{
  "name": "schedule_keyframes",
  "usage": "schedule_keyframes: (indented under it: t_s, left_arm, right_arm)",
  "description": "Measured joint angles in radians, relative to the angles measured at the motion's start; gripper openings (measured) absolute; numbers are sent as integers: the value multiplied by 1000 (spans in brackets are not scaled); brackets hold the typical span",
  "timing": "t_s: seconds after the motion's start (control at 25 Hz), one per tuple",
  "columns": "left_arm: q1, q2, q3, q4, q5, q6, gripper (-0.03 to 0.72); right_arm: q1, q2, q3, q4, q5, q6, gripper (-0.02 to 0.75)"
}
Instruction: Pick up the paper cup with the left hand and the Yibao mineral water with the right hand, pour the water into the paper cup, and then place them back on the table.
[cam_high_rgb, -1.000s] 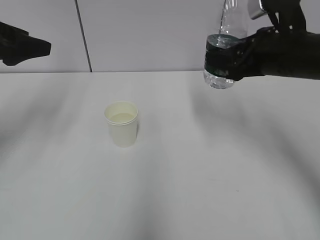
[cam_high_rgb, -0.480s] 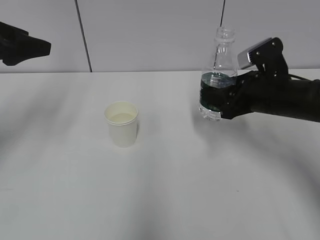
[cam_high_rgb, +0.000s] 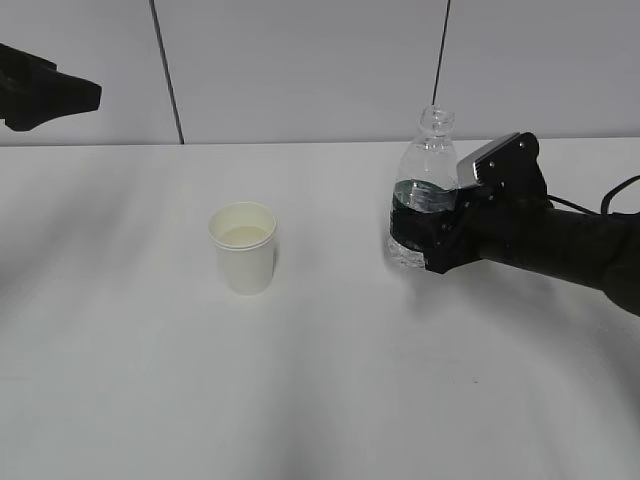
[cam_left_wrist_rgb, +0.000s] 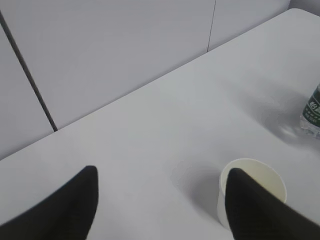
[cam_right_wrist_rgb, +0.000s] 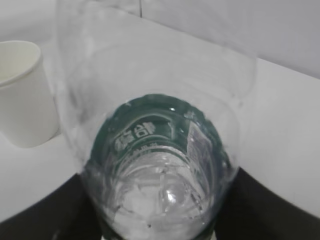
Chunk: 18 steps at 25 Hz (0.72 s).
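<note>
Right end effector (cam_high_rgb: 428, 243), clenched on the Yibao mineral water (cam_high_rgb: 420, 190), has lowered it upright right of the paper cup (cam_high_rgb: 243, 247) (touchdown unclear); release comes next.

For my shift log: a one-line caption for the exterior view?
Right gripper holds the capless water bottle upright at the table; paper cup stands apart.

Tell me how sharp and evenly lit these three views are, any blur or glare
Exterior view: soft, even light, faint shadow bands on the table, paper cup sharp. Left wrist view: hand fingers blurred, near the lens. Right wrist view: Yibao mineral water fills the frame, distorted, with glare.
</note>
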Motion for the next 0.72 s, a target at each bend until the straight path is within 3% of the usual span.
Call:
schedule_keyframes:
  t_s: [0.72]
  left_arm:
    - [0,0,0,0,26,0,470]
  right_arm:
    - [0,110,0,64,-86,-88,454]
